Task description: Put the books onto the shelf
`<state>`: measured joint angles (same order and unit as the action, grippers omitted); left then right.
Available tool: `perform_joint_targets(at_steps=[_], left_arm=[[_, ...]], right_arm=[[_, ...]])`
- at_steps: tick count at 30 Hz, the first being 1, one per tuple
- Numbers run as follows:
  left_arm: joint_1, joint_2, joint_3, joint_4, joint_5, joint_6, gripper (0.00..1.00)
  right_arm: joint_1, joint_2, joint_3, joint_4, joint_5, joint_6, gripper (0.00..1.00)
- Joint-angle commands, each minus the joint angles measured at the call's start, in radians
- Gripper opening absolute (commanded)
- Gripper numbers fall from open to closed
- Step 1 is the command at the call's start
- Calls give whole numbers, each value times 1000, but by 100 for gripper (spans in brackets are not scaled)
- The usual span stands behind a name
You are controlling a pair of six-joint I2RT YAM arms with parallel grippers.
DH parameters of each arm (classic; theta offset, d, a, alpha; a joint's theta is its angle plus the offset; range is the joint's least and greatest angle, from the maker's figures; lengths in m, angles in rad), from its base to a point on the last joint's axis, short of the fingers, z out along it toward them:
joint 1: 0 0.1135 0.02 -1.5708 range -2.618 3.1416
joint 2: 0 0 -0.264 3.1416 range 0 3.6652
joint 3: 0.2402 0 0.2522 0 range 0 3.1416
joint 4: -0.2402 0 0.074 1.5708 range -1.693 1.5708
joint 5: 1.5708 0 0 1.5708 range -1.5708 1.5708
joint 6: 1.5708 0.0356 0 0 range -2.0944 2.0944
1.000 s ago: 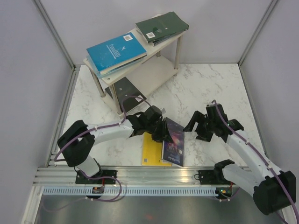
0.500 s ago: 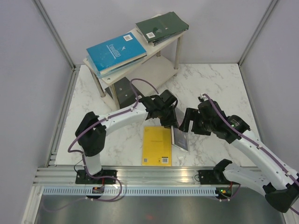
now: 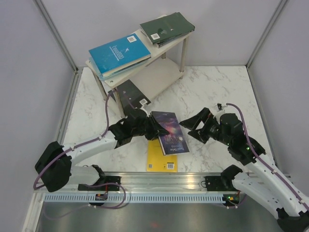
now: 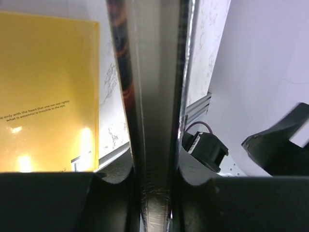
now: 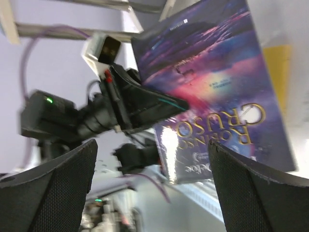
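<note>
**Left gripper clamped on Robinson Crusoe book; right gripper spread wide**

Left gripper (image 3: 153, 128): closed on the left edge of the Robinson Crusoe book (image 3: 170, 133). Dark blue-purple cover up, lifted off the surface and tilted. Seen edge-on between the fingers (image 4: 113, 197) in the left wrist view.

Right gripper (image 3: 192, 127): fully spread, holding nothing. Just right of the held book and facing its cover. Contact with the book not discernible.

Just nearward of the left gripper: yellow book (image 3: 161, 160), flat on the marble tabletop (image 3: 212, 92). Far end overlapped by the held book in the overhead view.

Beyond the left gripper, toward the far left: shelf (image 3: 155, 77), two pale boards on thin metal legs. On the top board: light blue book (image 3: 119, 53) at the left end, dark green books (image 3: 167, 26) stacked at the right end.

Between left gripper and shelf: black book (image 3: 130, 94) at the shelf's foot. Flat or propped, cannot tell.

Surface: white marble with grey veining.

Room: plain pale lilac-grey walls (image 3: 29, 72) on three sides, metal posts in the corners. Aluminium rail (image 3: 154, 181) along the near edge, behind both grippers, carrying the arm bases.
</note>
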<state>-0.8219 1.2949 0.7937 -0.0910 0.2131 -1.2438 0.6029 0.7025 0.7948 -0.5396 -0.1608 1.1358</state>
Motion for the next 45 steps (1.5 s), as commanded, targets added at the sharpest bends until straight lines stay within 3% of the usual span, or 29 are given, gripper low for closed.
perform_joint_targets(at_steps=[1, 5, 22, 25, 31, 40, 45], left_arm=[[35, -113, -53, 386, -37, -161, 2], [79, -195, -135, 496, -61, -200, 2], [207, -348, -174, 473, -9, -213, 2], [211, -356, -186, 476, 0, -220, 2], [210, -348, -223, 531, -12, -256, 2], [210, -309, -228, 622, -24, -301, 2], [208, -299, -232, 648, -34, -319, 2]], right_arm=[[-46, -32, -124, 337, -158, 307, 98], [-75, -52, -245, 440, -191, 458, 98], [-75, -80, -154, 158, -62, 375, 98], [-77, -61, -152, 171, -63, 372, 98], [-74, 18, -177, 352, -66, 395, 96], [-3, 222, -129, 584, -48, 413, 77], [18, 278, -112, 662, -37, 432, 58]])
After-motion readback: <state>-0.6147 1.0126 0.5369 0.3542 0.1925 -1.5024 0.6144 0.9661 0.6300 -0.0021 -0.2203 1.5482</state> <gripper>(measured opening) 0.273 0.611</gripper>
